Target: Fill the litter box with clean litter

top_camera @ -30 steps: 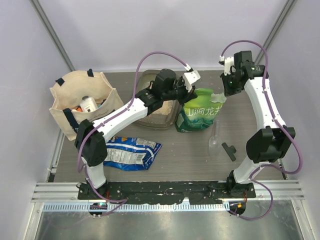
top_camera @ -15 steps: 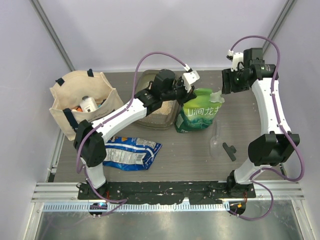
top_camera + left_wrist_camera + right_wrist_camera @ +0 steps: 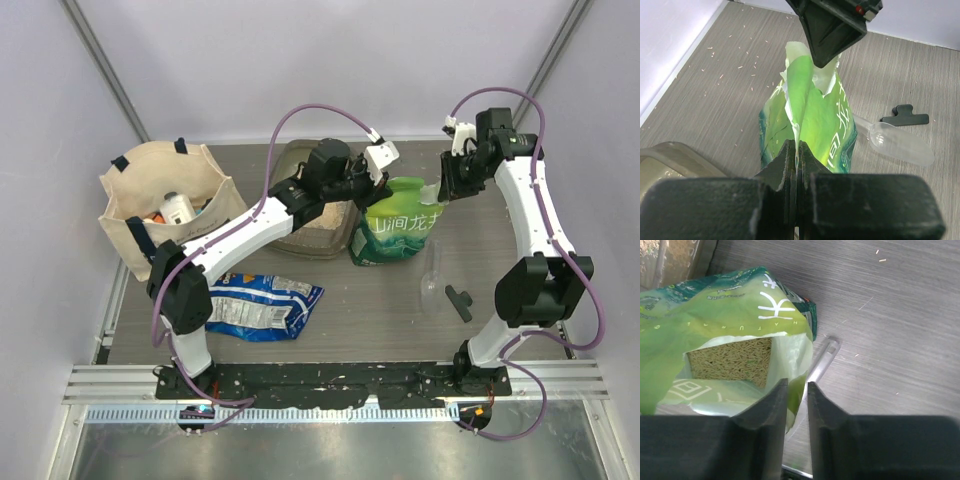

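Note:
The green-and-white litter bag stands upright just right of the smoky litter box. My left gripper is shut on the bag's top left edge, seen pinched between the jaws in the left wrist view. My right gripper is at the bag's top right corner. Its jaws stand slightly apart with a flap of the bag between them. Tan litter shows inside the bag's mouth. Some litter lies in the box. The box corner shows in the left wrist view.
A clear plastic scoop and a black clip lie right of the bag, also in the left wrist view. A beige tote stands at the left. A blue packet lies in front.
My right arm swung up and away to the right, then came back down to the bag's top right corner. My left arm and the bag held still.

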Robot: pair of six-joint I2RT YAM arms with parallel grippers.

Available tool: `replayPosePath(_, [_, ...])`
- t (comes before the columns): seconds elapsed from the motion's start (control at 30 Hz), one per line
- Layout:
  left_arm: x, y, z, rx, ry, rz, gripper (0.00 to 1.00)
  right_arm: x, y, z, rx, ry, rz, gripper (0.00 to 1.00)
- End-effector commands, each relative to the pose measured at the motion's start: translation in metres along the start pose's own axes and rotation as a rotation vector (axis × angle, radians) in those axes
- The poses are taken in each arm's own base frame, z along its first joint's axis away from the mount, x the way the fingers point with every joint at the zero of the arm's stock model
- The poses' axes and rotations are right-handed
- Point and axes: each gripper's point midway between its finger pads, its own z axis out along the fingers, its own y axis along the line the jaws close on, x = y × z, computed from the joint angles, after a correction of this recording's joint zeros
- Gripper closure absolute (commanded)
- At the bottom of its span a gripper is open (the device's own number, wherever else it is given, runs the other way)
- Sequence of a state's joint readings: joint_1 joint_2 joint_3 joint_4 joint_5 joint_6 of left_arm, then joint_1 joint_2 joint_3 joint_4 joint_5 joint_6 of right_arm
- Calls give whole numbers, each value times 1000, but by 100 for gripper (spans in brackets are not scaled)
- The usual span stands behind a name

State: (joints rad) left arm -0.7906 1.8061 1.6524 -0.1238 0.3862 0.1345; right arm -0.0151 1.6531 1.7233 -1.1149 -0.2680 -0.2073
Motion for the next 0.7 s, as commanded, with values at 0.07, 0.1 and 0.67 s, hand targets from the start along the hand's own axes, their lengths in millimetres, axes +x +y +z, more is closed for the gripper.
replayPosePath(0.07, [-102,1,-49,-37,-261,120,100,-15,7,-9,-25,-58,-4,99])
replayPosePath(0.1, [-98,2,-49,-38,-254,128,100,-15,9,-14,-28,-67,-10,99])
replayPosePath(0.67, [-84,12,-81,70,-270,178,100,29,64,-63,-270,-109,-1,66])
